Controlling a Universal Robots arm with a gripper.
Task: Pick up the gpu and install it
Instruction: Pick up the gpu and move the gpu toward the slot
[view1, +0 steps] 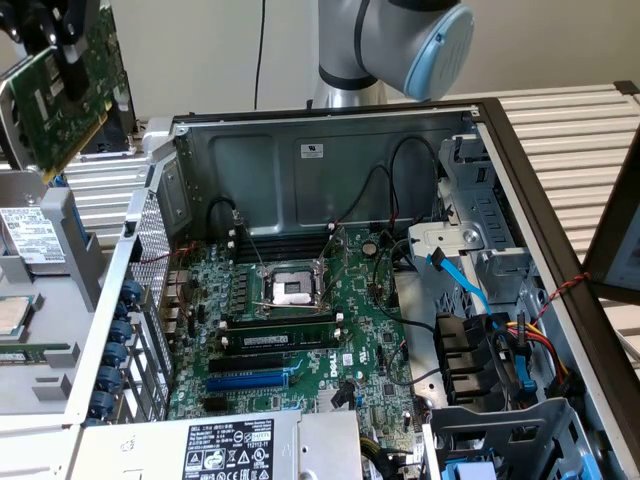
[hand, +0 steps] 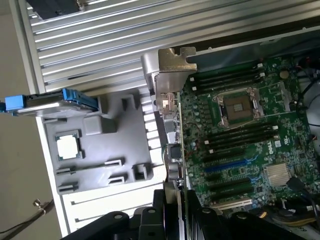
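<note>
The gpu (view1: 58, 100), a green card, hangs tilted in the air at the exterior view's upper left, outside the open computer case (view1: 330, 150). My gripper (view1: 60, 45) is shut on its upper edge. In the wrist view the gpu (hand: 172, 125) shows edge-on between my gripper's (hand: 179, 212) black jaws, its silver end bracket (hand: 172, 65) pointing away from me. It hovers over the case's side wall, beside the green motherboard (hand: 245, 145). The motherboard (view1: 290, 330) lies flat in the case, with a blue slot (view1: 248, 381) near its front.
A grey parts tray (hand: 107, 150) holds a processor chip (hand: 67, 146) and a drive with blue rails (hand: 55, 102). A power supply (view1: 220, 450) fills the case's near corner. A drive cage (view1: 470, 250) and loose cables (view1: 520, 340) crowd the exterior view's right.
</note>
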